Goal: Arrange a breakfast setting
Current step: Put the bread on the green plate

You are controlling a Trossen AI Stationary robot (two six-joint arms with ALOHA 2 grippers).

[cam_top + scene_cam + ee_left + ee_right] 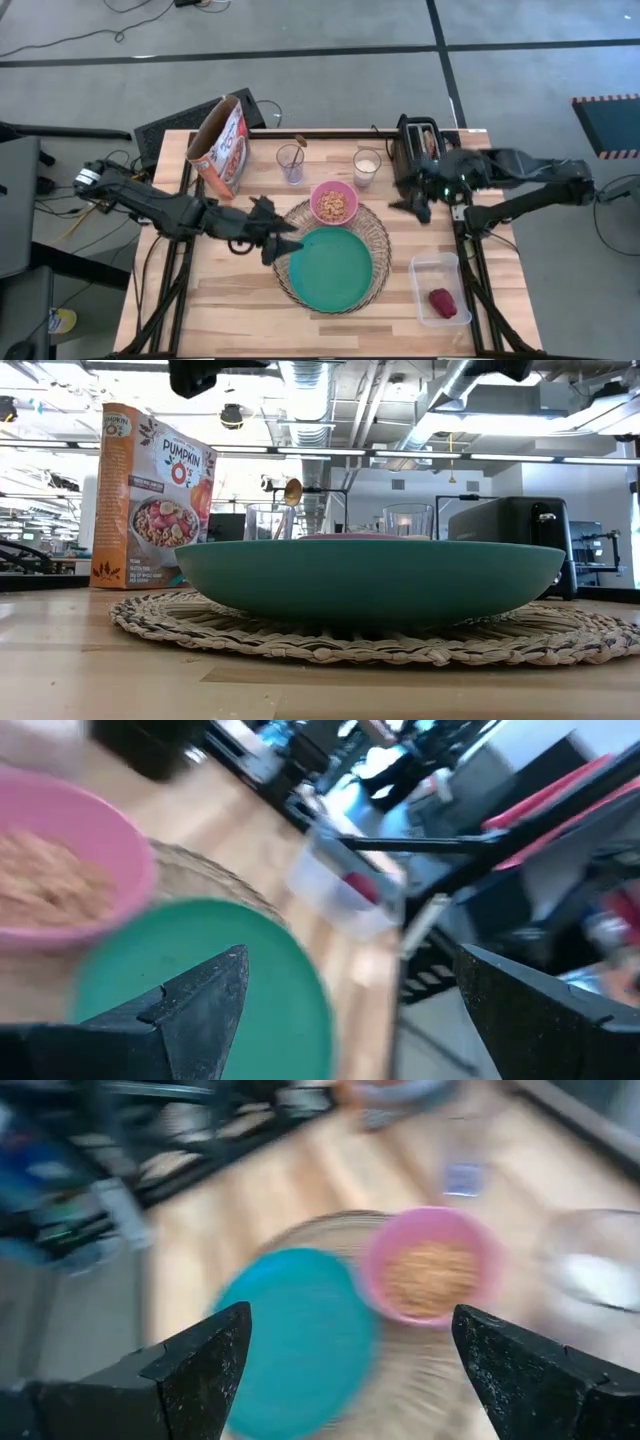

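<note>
On the wooden tabletop [220,300], the round teal plate [331,268] lies on the round woven charger [375,232], toward the charger's near side. The pink bowl [334,203], filled with tan cereal, sits on the charger's far edge, just beside the plate. The dark red fruit [442,303] rests inside the clear plastic tub [437,270] at the near right of the tabletop, well apart from the plate. A small spoon [292,491] stands in the empty glass [290,162] behind the bowl.

The left tool [283,249] hovers at the plate's left rim, its fingers [205,1003] spread apart with nothing between them. The right tool [412,206] hangs in front of the black toaster [418,142], its fingers [195,1367] likewise wide apart and empty. A cereal box [220,146] stands at the far left, and a glass of milk [367,166] stands near the toaster.
</note>
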